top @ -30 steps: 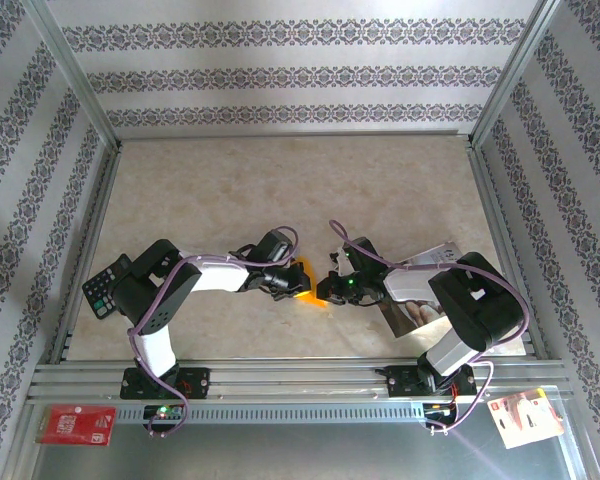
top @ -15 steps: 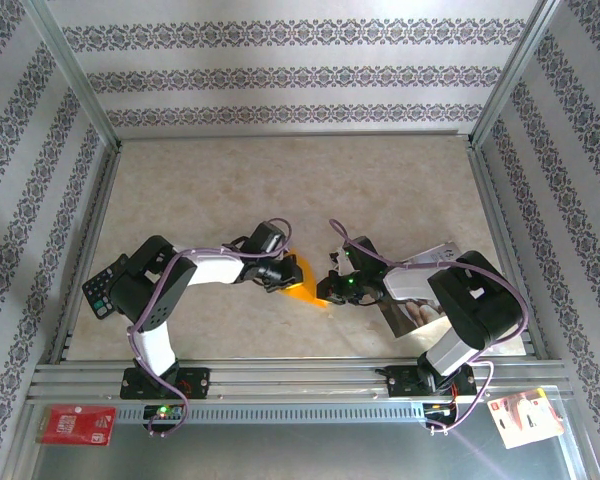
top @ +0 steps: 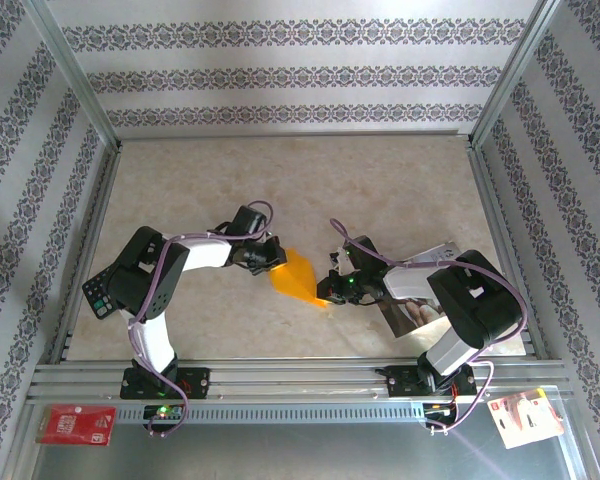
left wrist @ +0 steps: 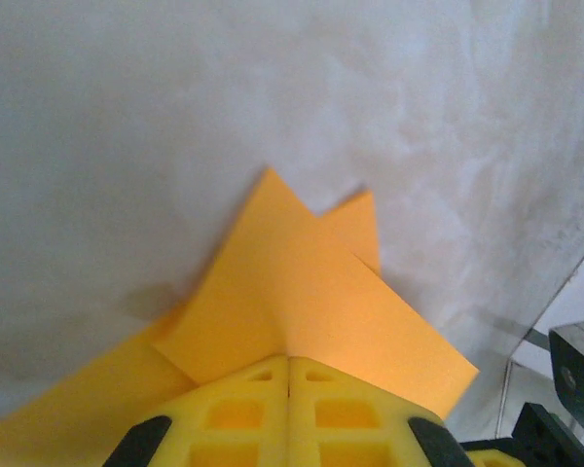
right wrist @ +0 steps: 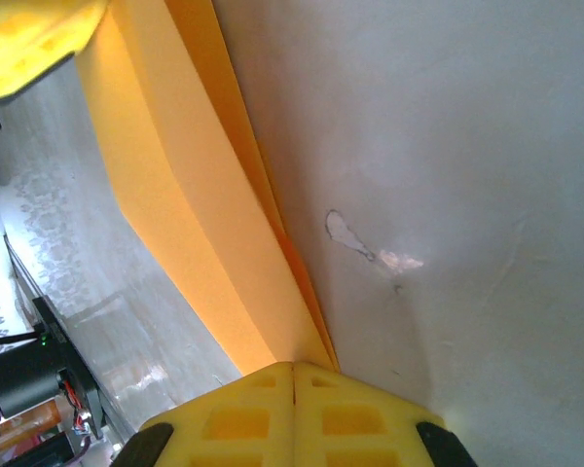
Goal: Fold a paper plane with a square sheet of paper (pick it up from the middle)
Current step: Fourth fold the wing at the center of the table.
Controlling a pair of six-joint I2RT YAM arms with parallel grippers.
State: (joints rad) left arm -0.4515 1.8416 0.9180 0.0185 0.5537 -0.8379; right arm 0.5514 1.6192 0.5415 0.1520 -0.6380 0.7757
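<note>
one partly folded square sheet of paper spans the gap between two grippers over the near middle of the table, its long axis running from the left gripper to the right gripper; each gripper is pressed together, the left sliding along the fold on top of the paper, the right keeping the other end in place, so neither arm is nearer

Pretty clearly a robotics lab cell: left arm and right arm bolted to a rail, metal frame, wallpaper panels for walls (kinda homey), beige table.
</note>
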